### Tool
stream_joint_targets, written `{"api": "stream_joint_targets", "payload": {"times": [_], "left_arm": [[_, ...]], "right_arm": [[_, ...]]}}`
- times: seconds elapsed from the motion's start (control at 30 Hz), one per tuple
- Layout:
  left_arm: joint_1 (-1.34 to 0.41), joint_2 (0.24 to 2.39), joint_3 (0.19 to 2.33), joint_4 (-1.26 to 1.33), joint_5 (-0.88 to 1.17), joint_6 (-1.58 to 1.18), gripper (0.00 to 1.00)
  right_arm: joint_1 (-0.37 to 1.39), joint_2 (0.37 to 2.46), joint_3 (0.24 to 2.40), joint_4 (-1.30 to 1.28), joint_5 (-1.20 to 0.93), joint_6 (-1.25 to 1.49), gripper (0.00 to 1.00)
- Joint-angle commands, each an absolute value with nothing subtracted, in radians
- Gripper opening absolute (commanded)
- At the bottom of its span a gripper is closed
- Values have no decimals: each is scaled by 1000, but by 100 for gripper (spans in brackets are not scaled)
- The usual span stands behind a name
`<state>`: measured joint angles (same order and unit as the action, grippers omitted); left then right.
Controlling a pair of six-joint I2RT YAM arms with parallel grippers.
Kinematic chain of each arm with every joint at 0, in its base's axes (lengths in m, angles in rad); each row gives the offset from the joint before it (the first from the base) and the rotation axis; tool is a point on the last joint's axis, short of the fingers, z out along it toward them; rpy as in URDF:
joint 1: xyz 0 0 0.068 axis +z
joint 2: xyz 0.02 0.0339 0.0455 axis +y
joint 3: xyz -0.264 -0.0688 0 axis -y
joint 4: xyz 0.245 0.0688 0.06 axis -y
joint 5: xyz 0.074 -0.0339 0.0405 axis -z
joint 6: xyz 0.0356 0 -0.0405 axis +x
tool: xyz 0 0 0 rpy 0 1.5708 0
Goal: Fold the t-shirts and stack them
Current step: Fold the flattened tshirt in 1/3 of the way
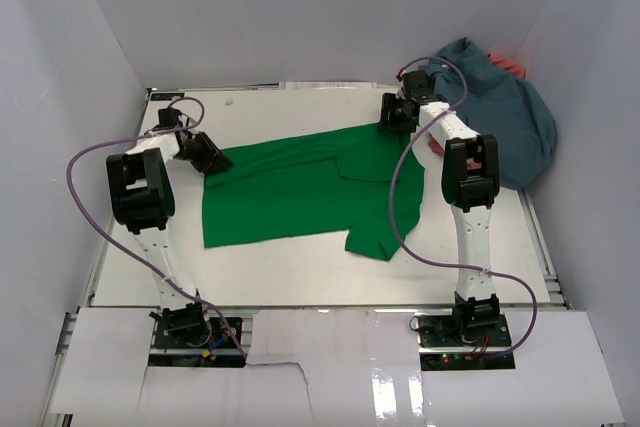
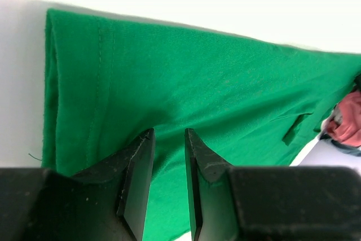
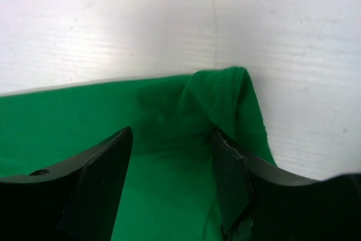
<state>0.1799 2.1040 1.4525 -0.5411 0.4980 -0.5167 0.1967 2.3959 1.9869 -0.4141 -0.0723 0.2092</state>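
The green t-shirt [image 1: 300, 192] lies spread on the white table [image 1: 300, 282], with one sleeve pointing toward the near edge. My left gripper [image 1: 212, 160] is at its far left corner. In the left wrist view the left gripper [image 2: 169, 132] has its jaws a narrow gap apart, just over the green cloth [image 2: 186, 77]. My right gripper [image 1: 390, 122] is at the far right corner. In the right wrist view it [image 3: 172, 134] is wide open, straddling a bunched hem corner [image 3: 223, 91]. The blue-grey t-shirt [image 1: 510, 117] lies heaped at the back right, with the coral red t-shirt [image 1: 508, 63] partly under it.
White walls enclose the table on three sides. A scrap of coral red cloth [image 2: 344, 119] shows past the green shirt's far end in the left wrist view. The arm cables loop above both sides of the table.
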Motion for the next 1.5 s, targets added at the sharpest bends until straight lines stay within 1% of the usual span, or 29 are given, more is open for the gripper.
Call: {"api": "stream_joint_targets", "payload": {"times": [0.0,0.03,0.33,0.37,0.57,0.67,0.77,0.83,0.87,0.9,0.97,1.0,1.03,1.13,1.17,1.23,1.27,1.3,1.37,1.43,1.47], "left_arm": [[196,2190,1514,-529,391,-509,40],[195,2227,1555,-531,391,-511,40],[196,2400,1779,-560,411,-543,40],[196,2410,1796,-564,414,-545,40],[196,2424,1877,-598,483,-561,41],[196,2398,1969,-655,525,-575,43],[201,2335,2075,-710,544,-583,43],[202,2269,2143,-751,551,-583,44],[206,2234,2148,-758,551,-580,44],[207,2196,2143,-762,543,-574,45],[210,2048,2076,-776,508,-554,45],[210,1993,2028,-776,488,-537,46],[210,1882,1923,-775,451,-528,46],[213,1743,1742,-759,411,-500,46],[216,1673,1633,-756,407,-496,45],[219,1613,1525,-741,397,-482,45],[224,1561,1429,-735,400,-479,45],[229,1537,1387,-726,406,-474,45],[238,1468,1277,-721,388,-463,45],[245,1421,1215,-712,379,-457,46],[252,1398,1154,-709,358,-457,51]], "right_arm": [[187,2473,2051,-433,-109,233,64],[187,2483,2063,-434,-123,236,67],[178,2537,2146,-394,-164,258,68],[173,2545,2163,-390,-166,259,69],[143,2533,2204,-344,-192,270,70],[117,2476,2214,-324,-253,299,70],[114,2381,2197,-301,-268,281,71],[114,2289,2149,-284,-281,262,71],[114,2257,2125,-278,-285,253,71],[114,2182,2096,-264,-290,230,72],[114,2102,1999,-267,-288,207,72],[114,2024,1965,-291,-298,192,72],[115,1985,1930,-308,-308,186,72],[127,1840,1755,-373,-322,189,72],[143,1806,1644,-380,-321,192,72],[173,1700,1536,-388,-302,202,72],[185,1672,1487,-393,-295,204,72],[198,1616,1406,-397,-275,201,72],[245,1541,1339,-416,-244,198,73],[303,1500,1258,-436,-195,192,73],[325,1462,1234,-455,-174,202,73]]}}
